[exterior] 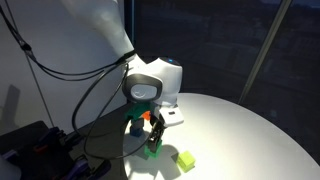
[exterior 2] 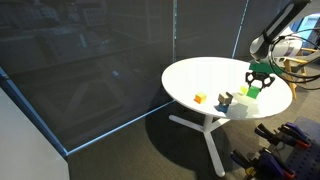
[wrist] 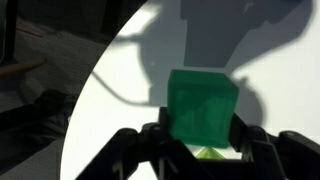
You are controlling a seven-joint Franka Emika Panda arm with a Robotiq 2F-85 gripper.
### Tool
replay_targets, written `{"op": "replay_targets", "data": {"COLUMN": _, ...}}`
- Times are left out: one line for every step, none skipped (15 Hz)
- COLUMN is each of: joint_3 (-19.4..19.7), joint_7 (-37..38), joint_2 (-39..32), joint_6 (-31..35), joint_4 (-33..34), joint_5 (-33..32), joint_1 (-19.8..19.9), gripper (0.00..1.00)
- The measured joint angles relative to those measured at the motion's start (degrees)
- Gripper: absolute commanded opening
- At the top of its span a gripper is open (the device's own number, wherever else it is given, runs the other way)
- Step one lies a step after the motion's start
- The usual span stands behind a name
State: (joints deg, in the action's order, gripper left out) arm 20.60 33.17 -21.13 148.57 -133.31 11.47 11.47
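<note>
The hand (wrist: 203, 136) is closed tight on a green block (wrist: 203, 105) over the white desk (exterior 2: 205, 75). A yellow-green block (exterior: 186, 159) lies nearby.

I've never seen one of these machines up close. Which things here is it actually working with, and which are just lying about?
In hand:
- end effector, shut on the block
- green block, held between its fingers

Lying about:
- yellow-green block
- orange-yellow block
- dark block
- round white table that they sit on
- black cables
</note>
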Motion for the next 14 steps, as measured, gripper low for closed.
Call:
{"op": "replay_targets", "data": {"joint_3": 0.2, "joint_7": 0.0, "joint_2": 0.6, "joint_6": -0.4, "joint_4": 0.0, "joint_5": -0.5, "joint_1": 0.0, "gripper": 0.31}}
{"op": "replay_targets", "data": {"joint_3": 0.3, "joint_7": 0.0, "joint_2": 1.1, "joint_6": -0.7, "joint_4": 0.0, "joint_5": -1.0, "joint_1": 0.0, "gripper": 0.31}}
{"op": "replay_targets", "data": {"joint_3": 0.4, "joint_7": 0.0, "joint_2": 1.7, "joint_6": -1.0, "joint_4": 0.0, "joint_5": -1.4, "joint_1": 0.0, "gripper": 0.31}}
{"op": "replay_targets", "data": {"joint_3": 0.5, "joint_7": 0.0, "joint_2": 2.2, "joint_6": -1.3, "joint_4": 0.0, "joint_5": -2.0, "joint_1": 0.0, "gripper": 0.31}}
{"op": "replay_targets", "data": {"joint_3": 0.6, "joint_7": 0.0, "joint_2": 2.7, "joint_6": -1.7, "joint_4": 0.0, "joint_5": -2.4, "joint_1": 0.0, "gripper": 0.31}}
{"op": "replay_targets", "data": {"joint_3": 0.7, "joint_7": 0.0, "joint_2": 3.2, "joint_6": -2.1, "joint_4": 0.0, "joint_5": -3.0, "joint_1": 0.0, "gripper": 0.31}}
{"op": "replay_targets", "data": {"joint_3": 0.7, "joint_7": 0.0, "joint_2": 3.6, "joint_6": -2.5, "joint_4": 0.0, "joint_5": -3.4, "joint_1": 0.0, "gripper": 0.31}}
{"op": "replay_targets", "data": {"joint_3": 0.7, "joint_7": 0.0, "joint_2": 4.0, "joint_6": -2.8, "joint_4": 0.0, "joint_5": -3.9, "joint_1": 0.0, "gripper": 0.31}}
{"op": "replay_targets", "data": {"joint_3": 0.7, "joint_7": -0.1, "joint_2": 4.4, "joint_6": -3.1, "joint_4": 0.0, "joint_5": -4.4, "joint_1": 0.0, "gripper": 0.31}}
{"op": "replay_targets", "data": {"joint_3": 0.6, "joint_7": -0.5, "joint_2": 4.8, "joint_6": -3.4, "joint_4": 0.0, "joint_5": -4.7, "joint_1": 0.0, "gripper": 0.31}}
{"op": "replay_targets", "data": {"joint_3": 0.6, "joint_7": -1.0, "joint_2": 5.1, "joint_6": -3.9, "joint_4": 0.0, "joint_5": -5.0, "joint_1": 0.0, "gripper": 0.31}}
{"op": "replay_targets", "data": {"joint_3": 0.4, "joint_7": -1.7, "joint_2": 5.4, "joint_6": -4.4, "joint_4": 0.1, "joint_5": -5.2, "joint_1": -0.1, "gripper": 0.31}}
{"op": "replay_targets", "data": {"joint_3": 0.2, "joint_7": -2.4, "joint_2": 5.7, "joint_6": -4.9, "joint_4": 0.2, "joint_5": -5.2, "joint_1": -0.1, "gripper": 0.31}}
{"op": "replay_targets", "data": {"joint_3": -0.1, "joint_7": -3.2, "joint_2": 5.9, "joint_6": -5.3, "joint_4": 0.3, "joint_5": -5.2, "joint_1": -0.1, "gripper": 0.31}}
